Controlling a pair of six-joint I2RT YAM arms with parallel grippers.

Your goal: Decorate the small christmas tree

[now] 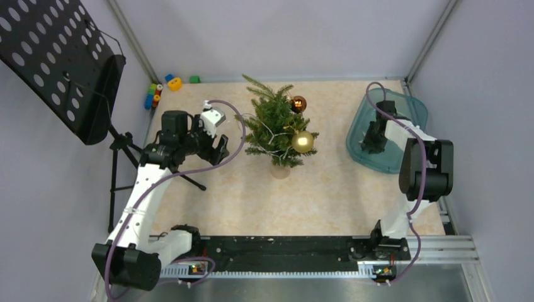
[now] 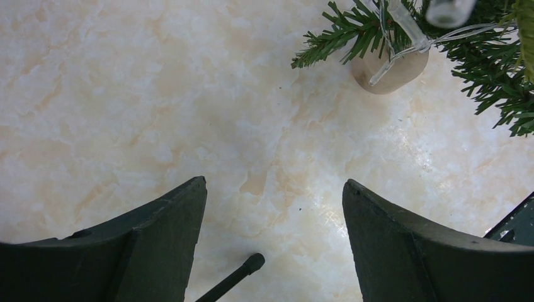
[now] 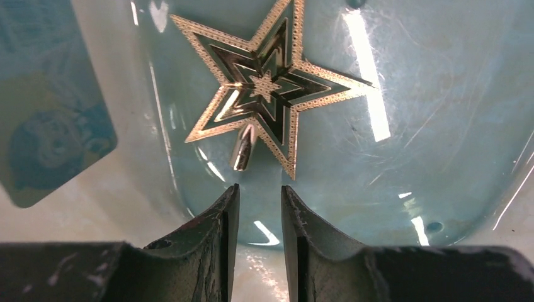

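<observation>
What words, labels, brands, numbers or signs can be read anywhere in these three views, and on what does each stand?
None can be read.
The blue sticker at the left of the right wrist view shows only a blurred picture, no legible letters.
The gold star bears a dotted pattern, no writing.
The small circuit boards at the arm bases are too small to read.

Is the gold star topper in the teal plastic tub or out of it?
In. The gold star topper lies flat on the floor of the translucent teal tub, just beyond the right gripper, ungripped.
</observation>
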